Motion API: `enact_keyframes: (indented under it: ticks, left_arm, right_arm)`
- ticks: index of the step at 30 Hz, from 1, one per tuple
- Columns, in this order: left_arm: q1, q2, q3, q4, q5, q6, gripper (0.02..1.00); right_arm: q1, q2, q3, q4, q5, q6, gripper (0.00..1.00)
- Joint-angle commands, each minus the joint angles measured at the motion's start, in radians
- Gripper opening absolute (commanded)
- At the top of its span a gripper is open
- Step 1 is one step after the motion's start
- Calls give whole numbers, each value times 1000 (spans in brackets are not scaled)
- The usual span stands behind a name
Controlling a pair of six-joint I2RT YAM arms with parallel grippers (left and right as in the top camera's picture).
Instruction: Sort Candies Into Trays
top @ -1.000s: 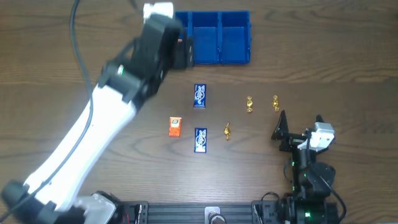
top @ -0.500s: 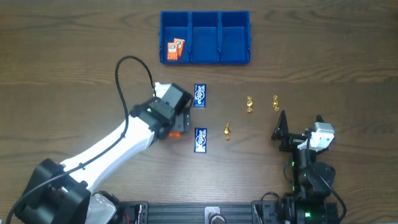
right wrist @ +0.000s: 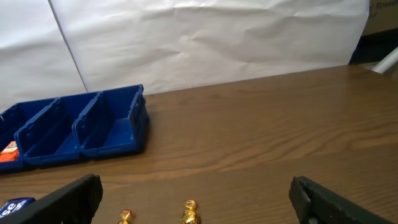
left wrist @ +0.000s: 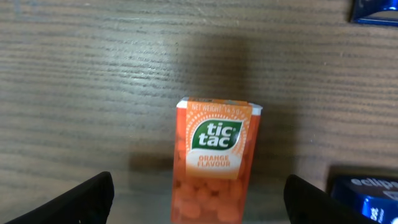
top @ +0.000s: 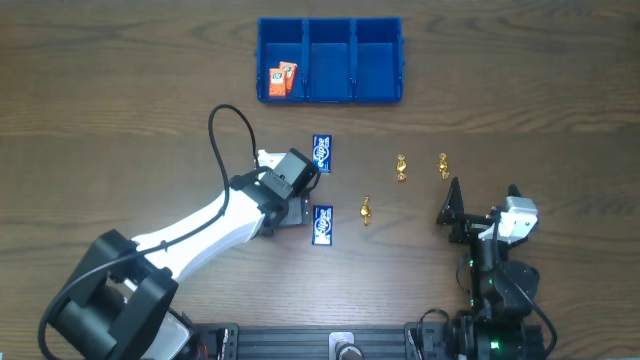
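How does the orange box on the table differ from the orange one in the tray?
The table box lies on wood; the tray box sits in the blue tray's left compartment. The table box is between the left gripper's open fingers; the tray box is untouched. Both are orange.

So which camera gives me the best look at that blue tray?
The top view: it looks straight down on the tray, so all three compartments show whole, with orange candy in the left one. The right wrist view sees it from the side, one end cut by the picture's edge.
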Motion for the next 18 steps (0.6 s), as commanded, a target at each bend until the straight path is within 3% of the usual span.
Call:
enact_keyframes:
  ticks: [1,11,18]
  left_arm:
    - [1,37,-1,23,3,-16,866]
    - [2,71,-1,41,-5,-14,752]
    - [2,85,0,64,-4,-14,386]
  right_arm:
    - [-8,-5,0,-10,-2,-11,998]
    - [-8,-5,0,-10,-2,-11,998]
    - [-8,-5,0,-10,-2,-11,998]
